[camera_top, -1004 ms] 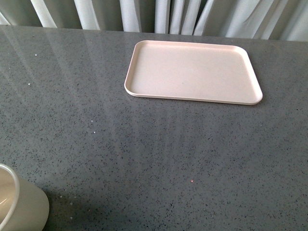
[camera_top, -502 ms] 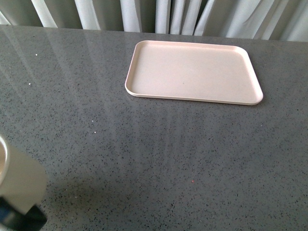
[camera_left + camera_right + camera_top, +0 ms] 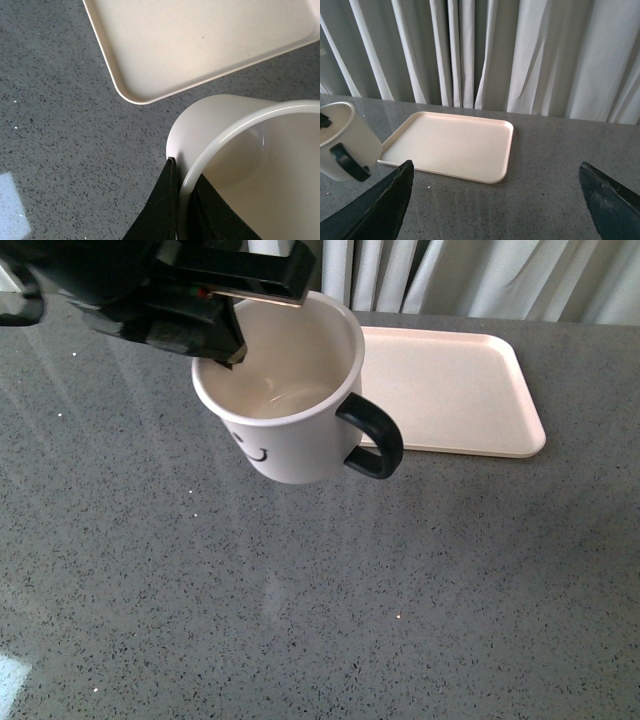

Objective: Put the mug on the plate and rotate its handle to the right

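Note:
The cream-white mug (image 3: pixel 285 405) hangs in the air over the left end of the pale pink plate (image 3: pixel 450 390), tilted toward me. Its black handle (image 3: pixel 372 435) points right and toward me; part of the smiley face shows low on its side. My left gripper (image 3: pixel 225 345) is shut on the mug's rim at the far left, one finger inside and one outside, as the left wrist view (image 3: pixel 182 200) shows with the mug (image 3: pixel 240 165) and plate (image 3: pixel 200 40). My right gripper (image 3: pixel 495 200) is open and empty, facing the plate (image 3: pixel 452 145) and mug (image 3: pixel 342 140).
Grey speckled countertop (image 3: pixel 300 600) spreads around the plate. White curtains (image 3: pixel 485 50) hang behind the table's far edge. Nothing else stands on the counter.
The mug has risen from the near left corner and moved far and right, now held over the plate's left end. The left arm has come into the front view.

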Available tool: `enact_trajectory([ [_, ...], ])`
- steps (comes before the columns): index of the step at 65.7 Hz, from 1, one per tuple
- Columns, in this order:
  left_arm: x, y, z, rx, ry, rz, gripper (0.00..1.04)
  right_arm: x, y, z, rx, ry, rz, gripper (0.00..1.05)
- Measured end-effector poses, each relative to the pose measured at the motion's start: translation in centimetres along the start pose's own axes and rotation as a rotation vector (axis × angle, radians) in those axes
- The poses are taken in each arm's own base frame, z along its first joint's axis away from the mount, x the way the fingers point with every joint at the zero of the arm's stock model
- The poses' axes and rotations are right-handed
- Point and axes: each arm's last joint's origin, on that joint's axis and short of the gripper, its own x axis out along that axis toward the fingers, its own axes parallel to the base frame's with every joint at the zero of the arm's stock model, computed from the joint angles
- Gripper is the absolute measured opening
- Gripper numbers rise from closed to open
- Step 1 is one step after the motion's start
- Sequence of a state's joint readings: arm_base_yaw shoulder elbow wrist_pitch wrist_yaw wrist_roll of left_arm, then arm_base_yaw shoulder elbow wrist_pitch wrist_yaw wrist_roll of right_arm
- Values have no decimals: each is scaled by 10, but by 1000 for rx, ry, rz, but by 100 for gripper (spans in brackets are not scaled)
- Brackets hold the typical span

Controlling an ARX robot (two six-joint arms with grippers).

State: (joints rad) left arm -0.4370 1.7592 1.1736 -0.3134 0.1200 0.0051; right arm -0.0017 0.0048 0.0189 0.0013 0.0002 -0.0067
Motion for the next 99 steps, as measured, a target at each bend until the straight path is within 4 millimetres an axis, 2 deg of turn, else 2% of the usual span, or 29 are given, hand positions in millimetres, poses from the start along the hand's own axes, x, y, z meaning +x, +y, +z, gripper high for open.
enact_trajectory([
  [6, 5, 1, 0, -11, 11, 14, 2, 0, 0, 0, 0, 0, 0, 96],
  [42, 5, 1, 0, -19, 10, 15, 2, 0, 0, 0, 0, 0, 0, 96],
  [48, 6, 0, 4, -75, 37, 86, 2, 0, 0, 0, 0, 0, 0, 96],
  [61, 22, -1, 47, -101, -15, 91, 2, 0, 0, 0, 0, 0, 0, 96],
  [73, 53, -2, 87, -51, 28, 31, 2, 0, 0, 0, 0, 0, 0, 96],
  [84, 86, 3, 104, 20, 125, 16, 2, 0, 0, 0, 0, 0, 0, 96],
  [99, 96, 6, 124, 83, 135, 20, 2, 0, 0, 0, 0, 0, 0, 96],
])
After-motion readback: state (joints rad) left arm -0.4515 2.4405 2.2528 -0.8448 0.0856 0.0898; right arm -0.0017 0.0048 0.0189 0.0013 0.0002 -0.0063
